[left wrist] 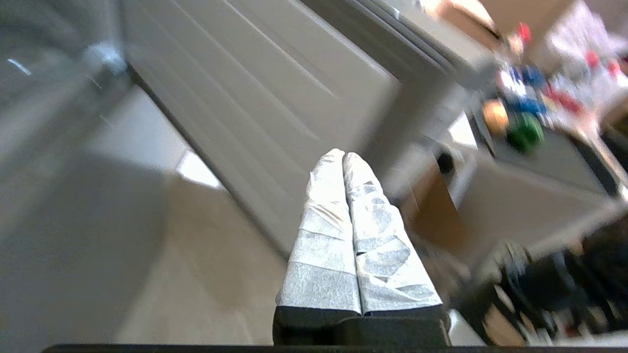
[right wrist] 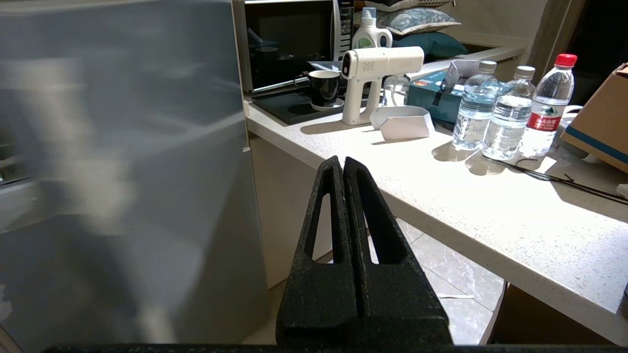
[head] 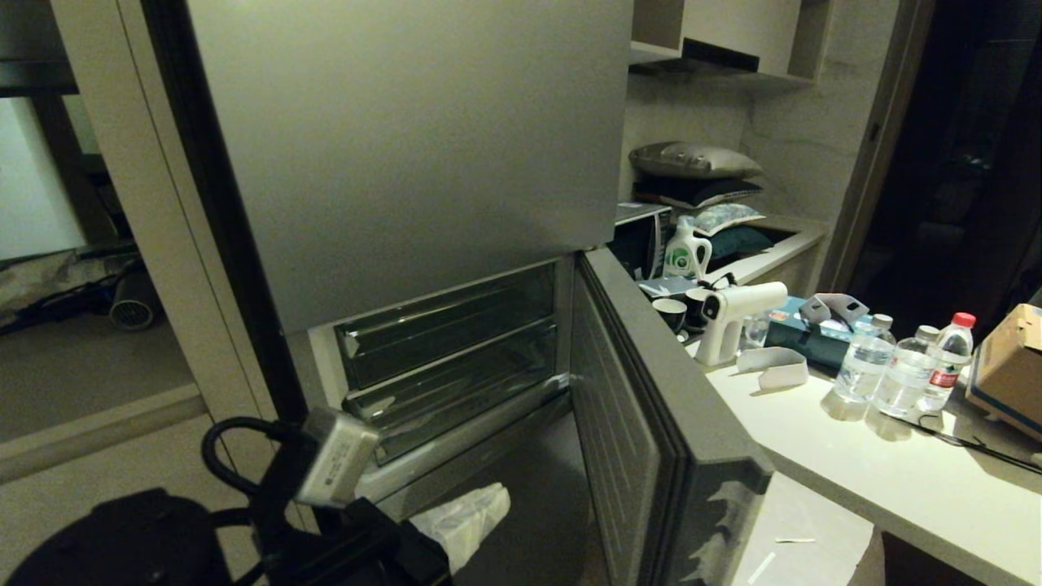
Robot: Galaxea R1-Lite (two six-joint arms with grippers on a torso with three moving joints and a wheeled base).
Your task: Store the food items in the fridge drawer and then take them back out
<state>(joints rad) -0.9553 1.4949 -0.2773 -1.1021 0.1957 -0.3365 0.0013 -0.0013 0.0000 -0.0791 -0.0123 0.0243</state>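
Below the shut upper door the fridge stands open, showing two transparent bins pushed in; the lower, deeper one is the fridge drawer (head: 464,395). My left gripper (head: 492,498), its fingers wrapped in white tape, hangs low in front of the fridge, below the drawer. Seen from the left wrist, the left gripper (left wrist: 343,155) is shut on nothing. Far off in that blurred view, two food items sit on a surface: a dark green one (left wrist: 526,132) and a tan-orange one (left wrist: 495,115). My right gripper (right wrist: 342,162) is shut and empty, parked beside the counter, out of the head view.
The open lower fridge door (head: 651,423) juts out between the fridge and the counter (head: 879,464). On the counter stand three water bottles (head: 895,374), a white spray gun (head: 733,313), a cardboard box (head: 1009,366) and a black cable (head: 977,443).
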